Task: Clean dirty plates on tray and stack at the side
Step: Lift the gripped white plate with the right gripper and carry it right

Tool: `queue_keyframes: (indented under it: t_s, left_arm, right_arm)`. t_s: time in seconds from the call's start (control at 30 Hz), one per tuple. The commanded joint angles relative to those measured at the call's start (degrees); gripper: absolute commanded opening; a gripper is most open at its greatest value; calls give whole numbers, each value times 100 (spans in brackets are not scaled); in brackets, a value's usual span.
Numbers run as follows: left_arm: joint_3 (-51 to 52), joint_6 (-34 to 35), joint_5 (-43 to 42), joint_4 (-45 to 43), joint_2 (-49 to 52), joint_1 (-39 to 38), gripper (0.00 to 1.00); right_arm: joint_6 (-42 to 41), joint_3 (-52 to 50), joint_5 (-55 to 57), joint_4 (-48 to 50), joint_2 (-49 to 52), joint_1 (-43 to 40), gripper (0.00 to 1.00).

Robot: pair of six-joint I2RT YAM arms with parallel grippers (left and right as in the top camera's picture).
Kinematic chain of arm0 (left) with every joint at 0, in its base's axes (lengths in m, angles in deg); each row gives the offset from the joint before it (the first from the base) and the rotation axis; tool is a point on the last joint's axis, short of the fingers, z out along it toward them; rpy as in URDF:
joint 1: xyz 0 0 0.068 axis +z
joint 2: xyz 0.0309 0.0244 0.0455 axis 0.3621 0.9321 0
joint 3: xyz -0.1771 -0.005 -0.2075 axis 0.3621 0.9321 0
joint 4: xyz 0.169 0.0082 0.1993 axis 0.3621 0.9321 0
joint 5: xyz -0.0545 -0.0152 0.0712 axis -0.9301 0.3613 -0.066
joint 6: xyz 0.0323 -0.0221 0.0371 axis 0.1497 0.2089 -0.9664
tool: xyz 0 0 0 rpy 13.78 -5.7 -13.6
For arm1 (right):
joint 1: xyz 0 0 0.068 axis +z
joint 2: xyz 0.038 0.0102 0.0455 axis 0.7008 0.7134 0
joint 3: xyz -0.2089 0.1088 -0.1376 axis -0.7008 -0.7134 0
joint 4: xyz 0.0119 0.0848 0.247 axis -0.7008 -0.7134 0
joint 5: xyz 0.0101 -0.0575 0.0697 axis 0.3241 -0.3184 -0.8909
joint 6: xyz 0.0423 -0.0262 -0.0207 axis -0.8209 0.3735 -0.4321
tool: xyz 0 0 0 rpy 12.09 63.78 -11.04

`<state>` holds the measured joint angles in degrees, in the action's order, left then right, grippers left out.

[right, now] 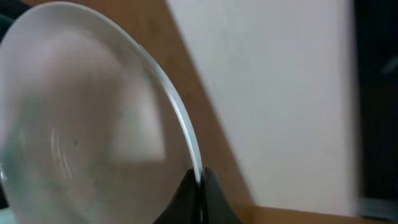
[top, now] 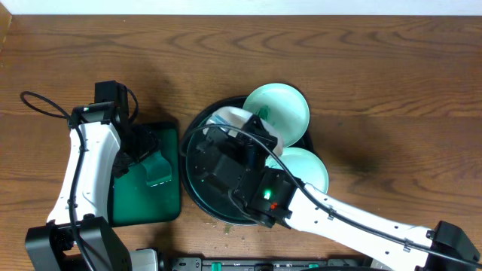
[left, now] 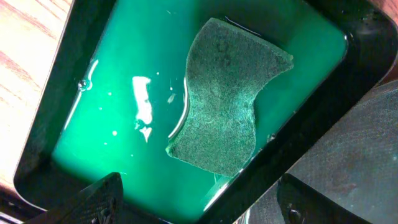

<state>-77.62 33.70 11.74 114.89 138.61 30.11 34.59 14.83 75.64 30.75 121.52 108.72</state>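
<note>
Over tray [top: 197, 197], right gripper [right: 200, 180] pinches rim of tilted, glossy pale plate [right: 93, 124].

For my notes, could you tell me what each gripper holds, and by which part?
The right gripper pinches a plate by its rim; the left gripper, open over the sponge, holds nothing.

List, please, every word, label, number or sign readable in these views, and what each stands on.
None can be read: no characters show on the plates, the round tray, the green rectangular tray or the sponge.
The green light on the right arm carries no characters.
</note>
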Motion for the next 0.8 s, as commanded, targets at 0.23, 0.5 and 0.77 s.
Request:
queue_keyframes:
  t_s: [0.23, 0.5, 0.77]
  left_arm:
    - [17, -26, 28, 15, -2, 4, 80]
    - [17, -26, 28, 15, 0, 4, 80]
    - [17, -26, 28, 17, 0, 4, 80]
  right_arm:
    - [-4164, 109, -2249, -273, 59, -1078, 1]
    - [-5049, 114, -2811, -354, -157, -2579, 1]
    - [-5486, 111, -4365, -839, -286, -5101, 1]
